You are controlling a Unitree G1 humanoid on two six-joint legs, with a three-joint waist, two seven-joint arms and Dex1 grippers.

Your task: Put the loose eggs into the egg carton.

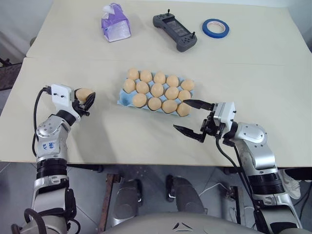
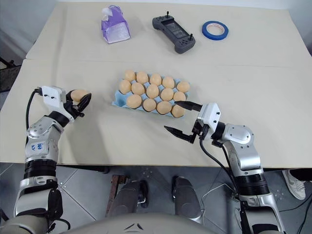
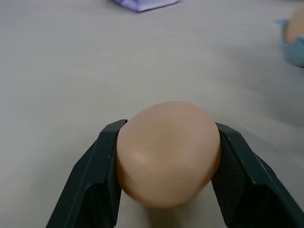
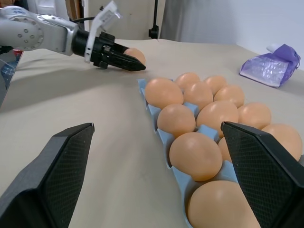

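Left end effector (image 1: 88, 101) clamped on a loose egg (image 1: 84, 93) at frame left; egg carton (image 1: 126, 97) nearby to the right, nearly full. Right end effector (image 1: 192, 118) gaping wide, empty, beside carton's lower-right corner.

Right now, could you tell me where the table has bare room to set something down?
The widest bare stretch is the near table, between the left gripper holding an egg and the open right gripper. It is crowded around the egg carton and along the far edge: tissue pack, controller, tape roll.
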